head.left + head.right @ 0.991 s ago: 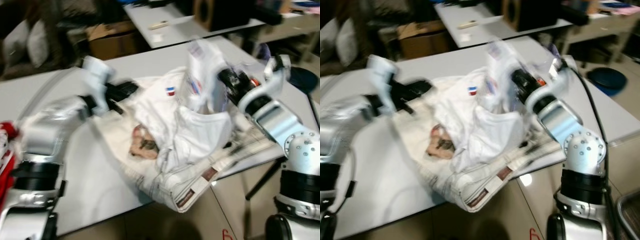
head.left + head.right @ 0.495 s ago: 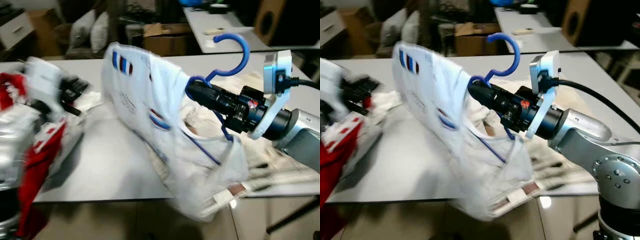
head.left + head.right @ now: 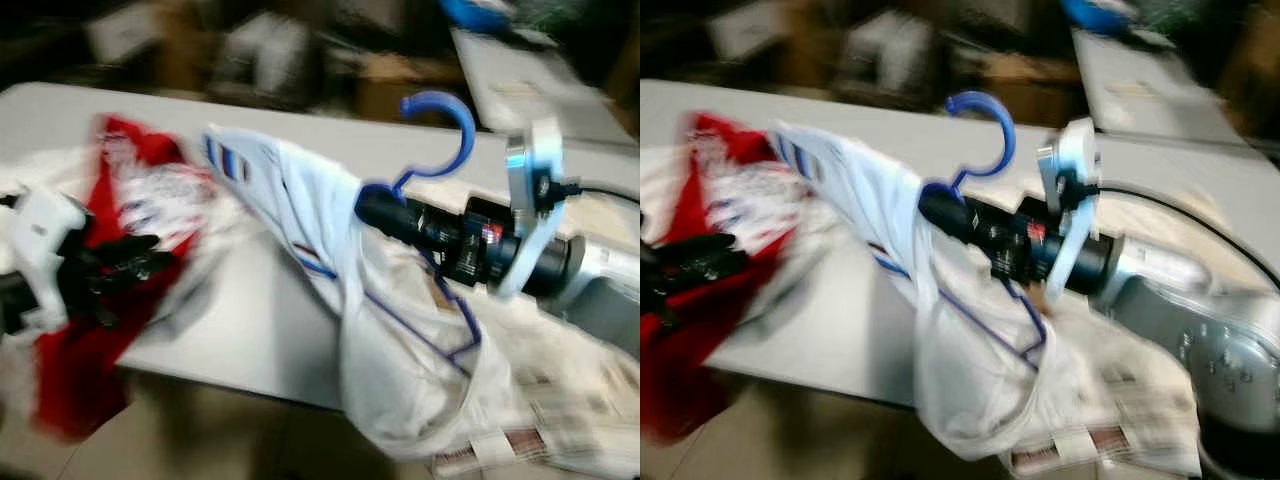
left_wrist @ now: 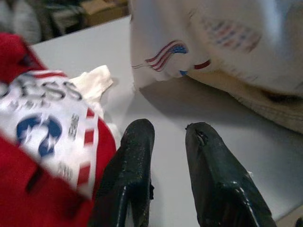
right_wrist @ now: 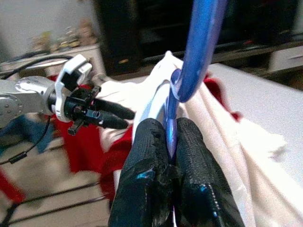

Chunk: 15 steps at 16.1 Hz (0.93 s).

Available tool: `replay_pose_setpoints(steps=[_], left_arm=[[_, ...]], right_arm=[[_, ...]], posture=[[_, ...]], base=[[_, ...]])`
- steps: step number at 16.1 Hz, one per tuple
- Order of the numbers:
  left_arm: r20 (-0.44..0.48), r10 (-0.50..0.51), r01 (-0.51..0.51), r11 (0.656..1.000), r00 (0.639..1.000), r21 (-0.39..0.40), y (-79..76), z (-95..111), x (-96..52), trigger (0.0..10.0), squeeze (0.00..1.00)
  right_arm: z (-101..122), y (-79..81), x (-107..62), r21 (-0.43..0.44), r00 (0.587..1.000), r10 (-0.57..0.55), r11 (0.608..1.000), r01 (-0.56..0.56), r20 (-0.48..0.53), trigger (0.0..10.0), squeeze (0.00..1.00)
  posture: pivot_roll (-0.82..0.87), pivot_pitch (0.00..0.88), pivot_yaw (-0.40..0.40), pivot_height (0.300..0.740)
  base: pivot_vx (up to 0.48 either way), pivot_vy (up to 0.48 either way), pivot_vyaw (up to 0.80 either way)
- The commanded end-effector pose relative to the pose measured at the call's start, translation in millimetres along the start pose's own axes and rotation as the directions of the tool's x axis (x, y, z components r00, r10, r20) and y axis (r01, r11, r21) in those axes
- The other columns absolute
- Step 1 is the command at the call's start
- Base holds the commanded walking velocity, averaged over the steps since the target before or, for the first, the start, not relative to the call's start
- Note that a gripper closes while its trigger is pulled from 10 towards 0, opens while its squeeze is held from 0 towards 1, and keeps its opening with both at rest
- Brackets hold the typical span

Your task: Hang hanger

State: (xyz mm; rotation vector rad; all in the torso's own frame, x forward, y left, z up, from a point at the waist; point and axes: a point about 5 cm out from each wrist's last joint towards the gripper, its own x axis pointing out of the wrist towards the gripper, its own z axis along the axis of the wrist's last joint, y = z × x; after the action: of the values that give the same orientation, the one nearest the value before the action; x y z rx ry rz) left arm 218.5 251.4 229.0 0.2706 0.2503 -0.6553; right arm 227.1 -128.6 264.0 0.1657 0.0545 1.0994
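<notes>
While both head views are smeared with blur, you can make out your right gripper (image 3: 940, 212) held out over the grey table (image 3: 250, 320), its two black fingers (image 5: 147, 156) pinched together on the neck of the blue hanger (image 3: 440, 140). The wrist view shows the blue rod squeezed tight between the pads, with the hook curving upward above them. A white shirt (image 3: 390, 370) with small red and blue stripes is draped on the hanger and hangs down from it; its lower folds seem to sag to the table edge, though the blur makes that contact hard to judge.

Your left gripper (image 3: 125, 265) sits low at the left side, apart from the hanger. In its wrist view the two fingers (image 4: 130, 175) stand a narrow gap apart over the bare tabletop, holding nothing. Just beside them lies a red garment (image 4: 33, 156) with dark lettering on a white panel and a blue-and-white emblem. Beyond the fingers lies a pale cloth (image 4: 227, 52) printed with a small flag. Cream-coloured garments (image 3: 1110, 440) lie under the white shirt near the table's front edge.
</notes>
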Motion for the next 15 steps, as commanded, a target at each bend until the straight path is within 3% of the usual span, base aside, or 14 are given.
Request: replay_pose_setpoints(steps=[1, 2, 5, 9, 15], left_arm=[[0.043, -0.005, 0.004, 1.000, 0.999, 0.005, -13.3, -0.8, 10.2, 10.0, 0.00], [0.063, 0.074, -0.075, 0.997, 0.995, 0.007, -16.1, -5.9, 21.6, 10.0, 0.00], [0.149, 0.140, -0.131, 0.989, 0.979, -0.064, -37.9, -15.9, 33.0, 10.0, 0.00], [0.189, 0.040, -0.023, 0.996, 0.981, -0.089, -53.0, -14.9, 21.5, 10.0, 0.00], [0.139, 0.087, -0.078, 0.995, 0.986, -0.069, -58.3, -24.9, 17.5, 10.0, 0.00]], right_arm=[[-7.2, 0.9, -6.0, 0.002, 0.999, -0.041, 0.999, 0.041, -0.006, 10.0, 0.00], [-17.7, -3.9, -9.6, 0.025, 0.996, -0.087, 0.996, 0.088, -0.024, 10.0, 0.00], [-37.2, 3.3, -10.3, 0.080, 0.987, -0.156, 0.984, 0.159, -0.042, 10.0, 0.00], [-42.1, 9.9, -15.7, 0.118, 0.988, -0.152, 0.981, 0.155, -0.035, 10.0, 0.00], [-51.5, 13.2, -11.0, 0.137, 0.985, -0.151, 0.977, 0.161, -0.077, 10.0, 0.00]], posture=[[0.15, 0.000, 0.012, 0.740], [0.16, 0.006, 0.019, 0.740], [0.15, 0.041, 0.040, 0.740], [0.14, 0.061, 0.023, 0.740], [0.15, 0.065, -0.009, 0.740]], base=[[0.000, 0.000, 0.80], [0.000, 0.000, 0.80], [0.000, 0.000, 0.80], [0.000, 0.000, 0.80], [0.000, 0.000, 0.80]])
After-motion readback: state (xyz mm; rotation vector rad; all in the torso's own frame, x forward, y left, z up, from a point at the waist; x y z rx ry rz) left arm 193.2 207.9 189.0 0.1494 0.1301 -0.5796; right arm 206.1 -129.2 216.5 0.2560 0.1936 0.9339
